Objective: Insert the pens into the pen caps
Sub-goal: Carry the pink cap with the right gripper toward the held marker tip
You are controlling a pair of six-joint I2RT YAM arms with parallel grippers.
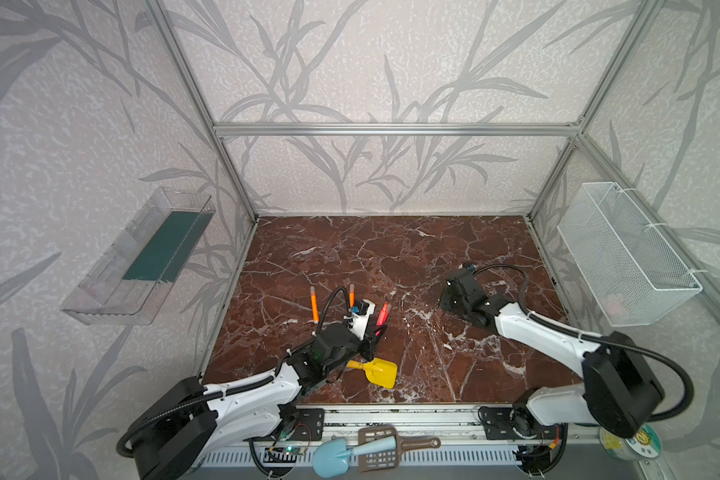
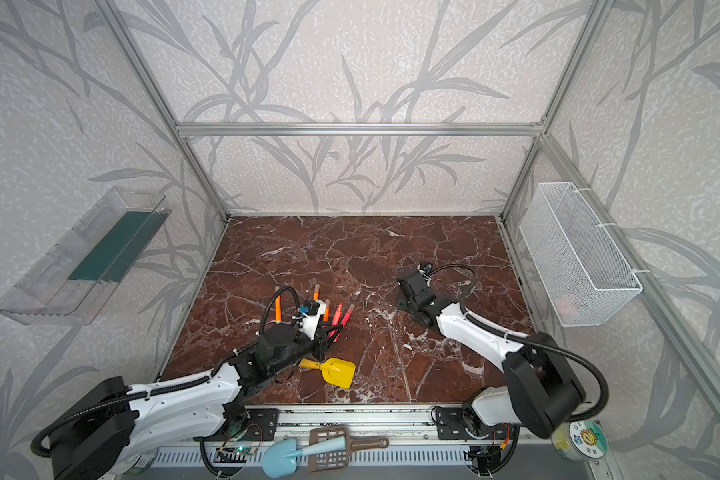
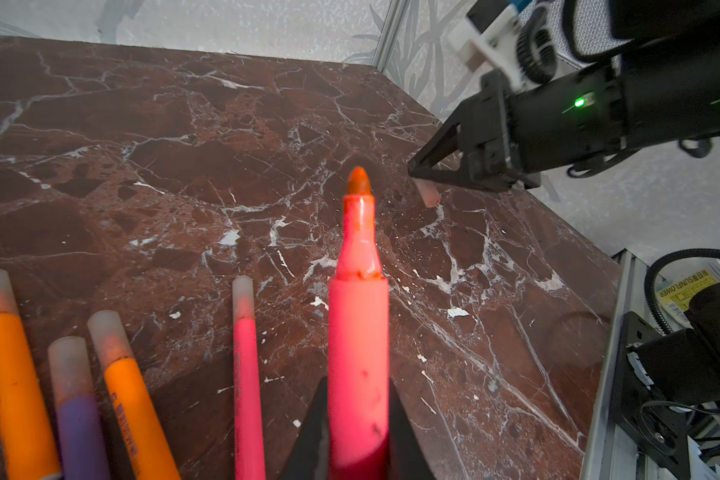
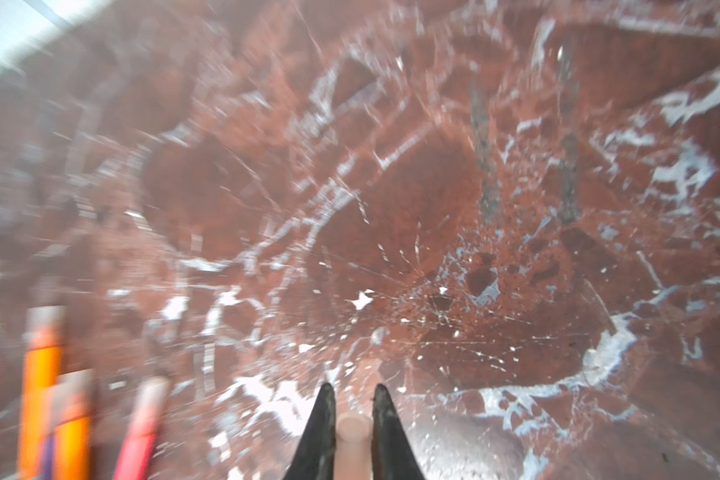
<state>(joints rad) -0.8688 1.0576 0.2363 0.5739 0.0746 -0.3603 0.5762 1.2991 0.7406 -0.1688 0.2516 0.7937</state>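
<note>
My left gripper (image 3: 356, 386) is shut on a red-pink pen (image 3: 358, 324); its bare orange tip points toward the right arm. In the right wrist view my right gripper (image 4: 353, 390) is shut on a short pale pinkish pen cap (image 4: 353, 440). The left wrist view shows that cap (image 3: 430, 196) sticking out of the right gripper (image 3: 416, 170), apart from the pen tip. Several capped pens lie beside the left gripper: orange (image 3: 13, 374), purple (image 3: 75, 411), orange (image 3: 136, 411) and a slim pink one (image 3: 246, 374). In a top view the left gripper (image 1: 377, 332) is near the table's front left and the right gripper (image 1: 443, 302) is right of centre.
A yellow toy shovel (image 1: 377, 371) lies just in front of the left gripper. A blue scoop (image 1: 333, 455) and a brown sieve (image 1: 385, 451) rest on the front rail. A wire basket (image 1: 624, 253) hangs on the right wall and a clear tray (image 1: 142, 257) on the left wall.
</note>
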